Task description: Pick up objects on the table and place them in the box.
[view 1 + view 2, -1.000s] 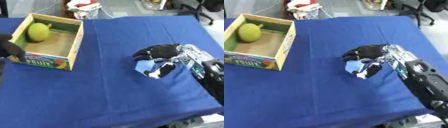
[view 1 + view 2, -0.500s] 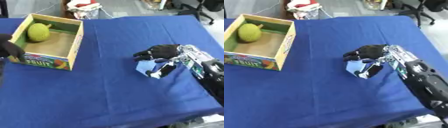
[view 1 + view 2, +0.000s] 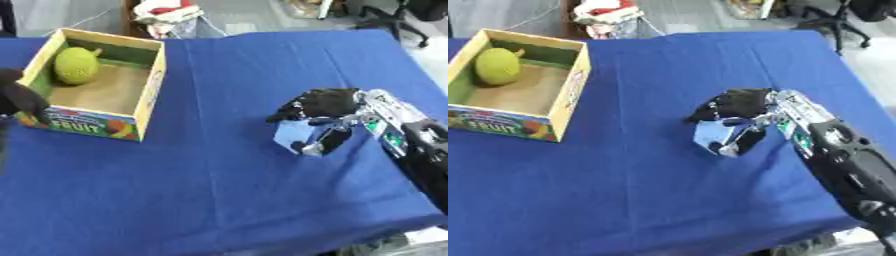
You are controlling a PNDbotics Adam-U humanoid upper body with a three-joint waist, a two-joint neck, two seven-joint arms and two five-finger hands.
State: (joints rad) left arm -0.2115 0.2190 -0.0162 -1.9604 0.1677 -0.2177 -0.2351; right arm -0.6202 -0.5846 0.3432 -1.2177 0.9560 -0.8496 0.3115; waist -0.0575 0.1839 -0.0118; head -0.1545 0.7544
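Right hand [image 3: 325, 107] sits over the right part of the blue table [image 3: 219, 190], its black fingers [image 3: 730, 102] curled down over a small pale blue-white block [image 3: 713, 134], with the thumb [image 3: 333, 141] bent in against the block's near right side, so the block is pinched between them. Block rests low at the cloth; whether it touches the cloth or is lifted clear I cannot tell. Silver and black forearm [image 3: 842, 160] runs off toward the lower right corner

Box [image 3: 94, 90] stands well apart from the block, on the far left of the table, open at the top, yellow-rimmed, with "FRUIT" printed on its near wall. Inside, in the far left corner, lies a yellow-green round fruit [image 3: 76, 65] with a short stem; the rest of the box floor shows bare brown

Left hand [image 3: 22, 97] shows only in the left eye view as a dark shape at the left edge, just beside the box's near left corner; how its fingers stand I cannot tell

Beyond the far edge of the table lies a red and white bundle [image 3: 605, 11]
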